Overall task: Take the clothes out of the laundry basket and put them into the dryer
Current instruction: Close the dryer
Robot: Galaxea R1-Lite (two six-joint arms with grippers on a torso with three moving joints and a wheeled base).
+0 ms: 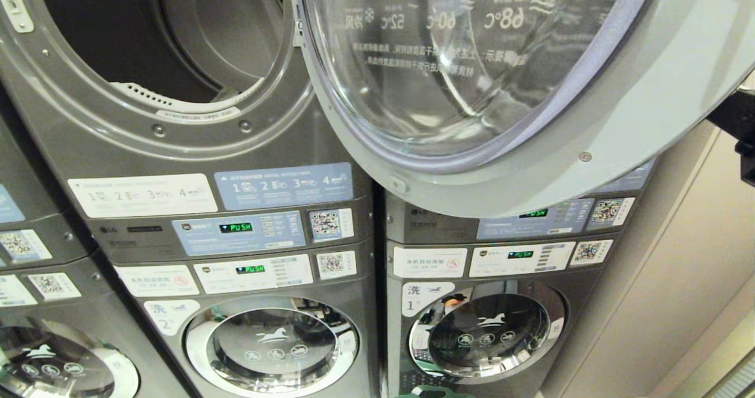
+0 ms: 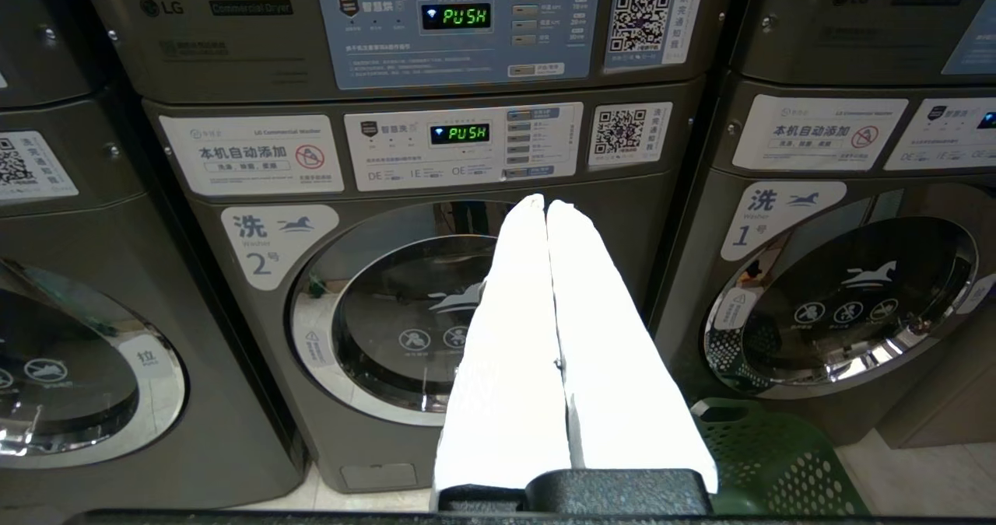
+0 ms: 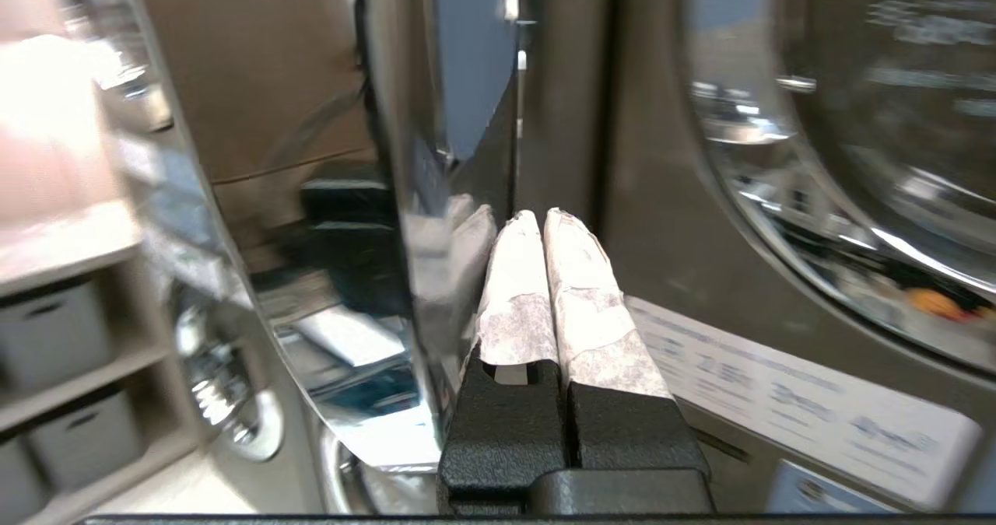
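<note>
The dryer (image 1: 147, 38) at upper left stands open, its drum dark, with no clothes showing inside. Its round glass door (image 1: 472, 62) is swung out to the right. A green laundry basket (image 2: 770, 463) sits on the floor before washer no. 1; its rim (image 1: 433, 392) just shows in the head view. The clothes are out of view. My right gripper (image 3: 542, 218) is shut and empty, close beside the door's shiny edge (image 3: 389, 198). A dark part of the right arm (image 1: 744, 132) shows past the door. My left gripper (image 2: 545, 204) is shut, empty and parked low, pointing at washer no. 2 (image 2: 405, 315).
Stacked grey machines fill the view, with control panels (image 1: 239, 233) reading PUSH. A second stack stands behind the open door (image 1: 489, 327), and a beige wall (image 1: 678, 280) lies to its right. Shelves with grey bins (image 3: 54, 338) show in the right wrist view.
</note>
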